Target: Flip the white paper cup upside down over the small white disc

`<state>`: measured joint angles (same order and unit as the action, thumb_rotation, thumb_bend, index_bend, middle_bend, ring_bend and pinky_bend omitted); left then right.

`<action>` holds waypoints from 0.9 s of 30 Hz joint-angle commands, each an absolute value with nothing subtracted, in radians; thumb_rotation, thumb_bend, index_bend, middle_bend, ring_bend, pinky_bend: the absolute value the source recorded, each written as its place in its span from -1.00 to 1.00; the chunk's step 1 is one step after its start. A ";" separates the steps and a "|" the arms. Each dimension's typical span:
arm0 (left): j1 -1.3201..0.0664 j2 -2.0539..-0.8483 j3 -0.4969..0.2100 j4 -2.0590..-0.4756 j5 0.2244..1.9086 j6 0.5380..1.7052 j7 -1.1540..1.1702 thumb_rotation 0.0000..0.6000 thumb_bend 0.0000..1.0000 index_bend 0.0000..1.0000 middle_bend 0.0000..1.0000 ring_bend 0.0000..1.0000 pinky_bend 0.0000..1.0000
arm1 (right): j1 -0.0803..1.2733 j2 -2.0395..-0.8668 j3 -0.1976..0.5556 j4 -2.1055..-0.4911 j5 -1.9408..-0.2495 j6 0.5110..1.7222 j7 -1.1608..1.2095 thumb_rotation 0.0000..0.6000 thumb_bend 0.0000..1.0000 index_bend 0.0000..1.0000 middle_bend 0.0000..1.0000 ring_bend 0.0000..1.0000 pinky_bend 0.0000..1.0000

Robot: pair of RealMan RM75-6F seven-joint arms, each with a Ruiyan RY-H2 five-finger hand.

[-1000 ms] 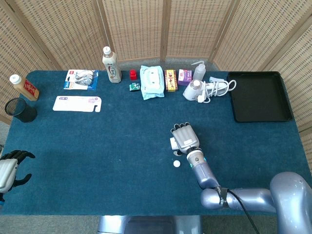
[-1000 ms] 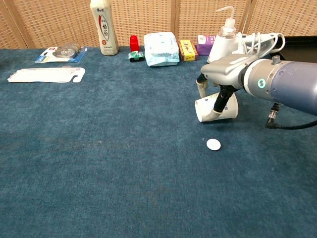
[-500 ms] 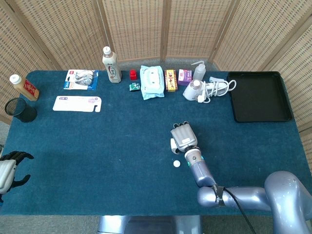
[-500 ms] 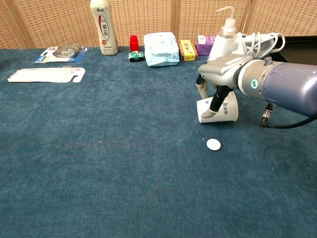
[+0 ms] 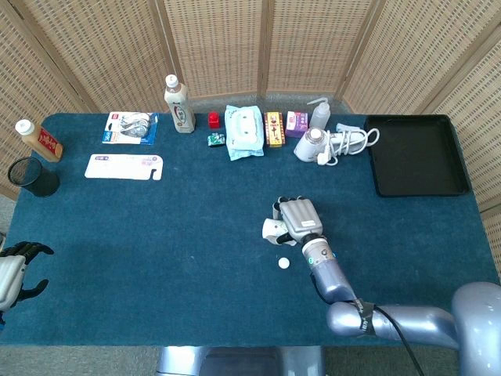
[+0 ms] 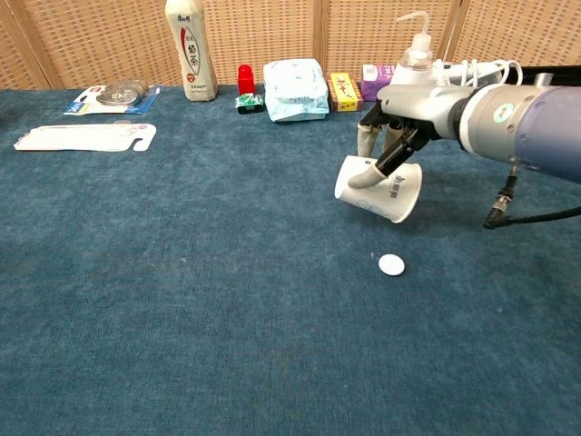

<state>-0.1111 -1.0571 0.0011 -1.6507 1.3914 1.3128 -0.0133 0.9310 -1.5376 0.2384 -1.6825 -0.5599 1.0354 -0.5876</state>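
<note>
My right hand (image 6: pixel 399 136) (image 5: pixel 299 218) holds the white paper cup (image 6: pixel 379 189) (image 5: pixel 273 230) above the blue cloth. The cup is tipped, its open mouth facing right and slightly down. One finger lies on the outside near the base while others lie over the cup's side. The small white disc (image 6: pixel 391 264) (image 5: pixel 283 264) lies flat on the cloth, below and a little left of the cup's mouth in the chest view, apart from it. My left hand (image 5: pixel 14 270) sits at the table's near-left edge, fingers apart, holding nothing.
Along the far edge stand a bottle (image 5: pixel 179 104), a red block (image 5: pixel 213 119), a wipes pack (image 5: pixel 243 131), small boxes (image 5: pixel 274 128), a spray bottle (image 5: pixel 318 114) and a corded device (image 5: pixel 317 145). A black tray (image 5: pixel 413 155) lies far right. A black cup (image 5: pixel 34 177) stands far left.
My right hand has lifted the cup off the cloth, carried it left and tipped its mouth down to the right. The disc and my left hand have not moved.
</note>
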 commanded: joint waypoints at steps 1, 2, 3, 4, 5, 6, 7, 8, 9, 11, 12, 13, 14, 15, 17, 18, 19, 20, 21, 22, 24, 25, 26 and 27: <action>-0.113 -1.053 0.000 -1.659 1.392 1.314 -0.006 1.00 -0.50 -0.29 -0.36 -0.57 -0.52 | 0.843 -1.479 0.286 -1.738 -0.637 0.952 -0.379 0.41 -0.41 0.02 -0.38 -0.30 -0.47; -0.113 -1.051 -0.001 -1.662 1.393 1.315 -0.004 1.00 -0.50 -0.29 -0.36 -0.57 -0.52 | 0.831 -1.474 0.291 -1.742 -0.649 0.938 -0.341 0.40 -0.42 0.02 -0.38 -0.30 -0.47; -0.113 -1.050 -0.001 -1.665 1.393 1.315 0.000 1.00 -0.50 -0.29 -0.36 -0.57 -0.52 | 0.819 -1.469 0.294 -1.747 -0.659 0.922 -0.304 0.40 -0.42 0.02 -0.38 -0.30 -0.48; -0.114 -1.048 -0.001 -1.669 1.393 1.316 0.003 1.00 -0.50 -0.29 -0.36 -0.57 -0.52 | 0.808 -1.464 0.297 -1.751 -0.672 0.904 -0.267 0.40 -0.43 0.02 -0.38 -0.30 -0.48; -0.114 -1.046 -0.002 -1.673 1.393 1.317 0.006 1.00 -0.50 -0.29 -0.36 -0.57 -0.52 | 0.797 -1.459 0.299 -1.753 -0.689 0.888 -0.232 0.41 -0.43 0.02 -0.38 -0.31 -0.48; -0.114 -1.044 -0.002 -1.677 1.393 1.318 0.010 1.00 -0.50 -0.29 -0.36 -0.57 -0.52 | 0.786 -1.457 0.298 -1.751 -0.708 0.876 -0.203 0.41 -0.43 0.02 -0.38 -0.31 -0.49; -0.114 -1.041 -0.002 -1.681 1.392 1.319 0.013 1.00 -0.50 -0.29 -0.36 -0.57 -0.52 | 0.777 -1.457 0.296 -1.748 -0.729 0.868 -0.176 0.40 -0.44 0.02 -0.38 -0.32 -0.49; -0.114 -1.039 -0.003 -1.685 1.392 1.320 0.017 1.00 -0.50 -0.29 -0.36 -0.57 -0.52 | 0.767 -1.460 0.294 -1.743 -0.752 0.863 -0.149 0.41 -0.44 0.02 -0.38 -0.32 -0.50; -0.114 -1.036 -0.004 -1.690 1.392 1.322 0.022 1.00 -0.50 -0.29 -0.36 -0.57 -0.52 | 0.754 -1.468 0.291 -1.736 -0.777 0.860 -0.118 0.40 -0.45 0.02 -0.38 -0.32 -0.50; -0.114 -1.031 -0.004 -1.700 1.390 1.323 0.030 1.00 -0.50 -0.29 -0.36 -0.57 -0.52 | 0.735 -1.483 0.284 -1.717 -0.834 0.857 -0.067 0.41 -0.46 0.02 -0.38 -0.33 -0.50; -0.114 -1.028 -0.004 -1.705 1.390 1.324 0.034 1.00 -0.50 -0.29 -0.36 -0.57 -0.52 | 0.726 -1.492 0.280 -1.706 -0.860 0.857 -0.041 0.41 -0.46 0.02 -0.38 -0.33 -0.50; -0.114 -1.026 -0.004 -1.709 1.391 1.326 0.038 1.00 -0.50 -0.29 -0.36 -0.57 -0.52 | 0.717 -1.502 0.276 -1.695 -0.888 0.859 -0.017 0.41 -0.47 0.02 -0.38 -0.33 -0.50; -0.113 -1.022 -0.004 -1.715 1.390 1.327 0.043 1.00 -0.50 -0.29 -0.36 -0.57 -0.52 | 0.708 -1.513 0.267 -1.677 -0.924 0.859 0.011 0.41 -0.47 0.02 -0.38 -0.33 -0.51; -0.112 -1.020 -0.004 -1.719 1.390 1.329 0.046 1.00 -0.50 -0.29 -0.36 -0.57 -0.52 | 0.700 -1.521 0.262 -1.664 -0.950 0.863 0.031 0.41 -0.47 0.02 -0.38 -0.33 -0.51; -0.111 -1.016 -0.004 -1.727 1.388 1.331 0.052 1.00 -0.50 -0.29 -0.36 -0.57 -0.52 | 0.687 -1.538 0.251 -1.638 -0.998 0.869 0.067 0.41 -0.49 0.02 -0.38 -0.33 -0.51; -0.110 -1.012 -0.003 -1.733 1.389 1.333 0.057 1.00 -0.50 -0.29 -0.36 -0.57 -0.52 | 0.679 -1.547 0.242 -1.619 -1.025 0.872 0.089 0.41 -0.49 0.02 -0.38 -0.33 -0.51; -0.110 -1.010 -0.003 -1.737 1.389 1.335 0.061 1.00 -0.50 -0.29 -0.36 -0.57 -0.52 | 0.675 -1.554 0.234 -1.603 -1.044 0.873 0.103 0.41 -0.50 0.02 -0.38 -0.33 -0.51; -0.109 -1.007 -0.002 -1.742 1.389 1.336 0.064 1.00 -0.50 -0.29 -0.36 -0.57 -0.52 | 0.671 -1.559 0.229 -1.590 -1.061 0.875 0.115 0.40 -0.50 0.02 -0.38 -0.34 -0.51; -0.108 -1.005 -0.002 -1.746 1.389 1.338 0.066 1.00 -0.50 -0.29 -0.36 -0.57 -0.52 | 0.667 -1.566 0.221 -1.574 -1.081 0.877 0.127 0.40 -0.50 0.02 -0.38 -0.34 -0.52; -0.108 -1.004 -0.002 -1.749 1.389 1.338 0.068 1.00 -0.50 -0.29 -0.36 -0.57 -0.52 | 0.665 -1.569 0.216 -1.565 -1.094 0.876 0.136 0.40 -0.51 0.02 -0.38 -0.35 -0.52; -0.108 -1.002 -0.002 -1.755 1.389 1.339 0.072 1.00 -0.51 -0.29 -0.36 -0.57 -0.52 | 0.659 -1.577 0.207 -1.543 -1.119 0.880 0.152 0.41 -0.51 0.02 -0.39 -0.35 -0.52; -0.108 -1.002 -0.001 -1.757 1.389 1.339 0.074 1.00 -0.51 -0.29 -0.36 -0.57 -0.52 | 0.657 -1.580 0.203 -1.535 -1.128 0.879 0.160 0.41 -0.51 0.02 -0.39 -0.35 -0.52; -0.108 -1.001 -0.001 -1.759 1.390 1.339 0.075 1.00 -0.50 -0.29 -0.36 -0.57 -0.52 | 0.654 -1.583 0.201 -1.529 -1.136 0.881 0.170 0.41 -0.51 0.02 -0.39 -0.35 -0.52; -0.108 -1.001 -0.001 -1.761 1.390 1.339 0.077 1.00 -0.50 -0.29 -0.36 -0.57 -0.52 | 0.651 -1.586 0.199 -1.520 -1.143 0.881 0.182 0.41 -0.51 0.01 -0.39 -0.35 -0.52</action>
